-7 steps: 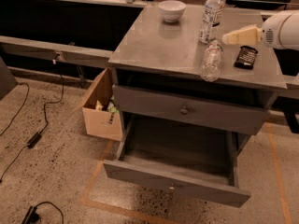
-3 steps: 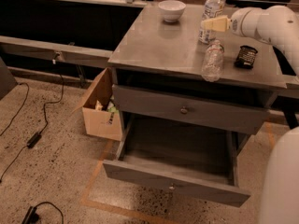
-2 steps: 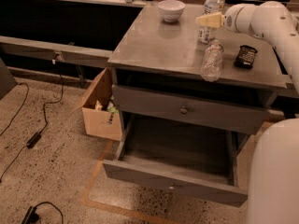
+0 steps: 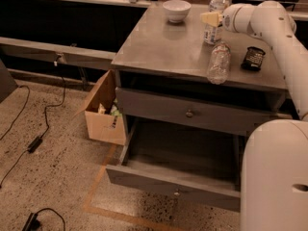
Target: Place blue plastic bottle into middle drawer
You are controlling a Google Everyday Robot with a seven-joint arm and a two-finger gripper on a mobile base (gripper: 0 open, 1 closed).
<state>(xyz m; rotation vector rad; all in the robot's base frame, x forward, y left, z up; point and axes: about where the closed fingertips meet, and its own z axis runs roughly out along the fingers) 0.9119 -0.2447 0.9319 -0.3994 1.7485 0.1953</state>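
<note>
Currently tool is pressing at blue plastic bottle, upright at desk rear; can't tell its grip; off-centre contact is risking tipping it onto smaller bottle; middle drawer is sitting open below.

Gripper at bottle; middle drawer unobstructed

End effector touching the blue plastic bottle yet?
Cannot tell. In the camera view the end effector overlaps the upper body of the blue plastic bottle, but this single angle shows neither contact nor a gap plainly.
</note>
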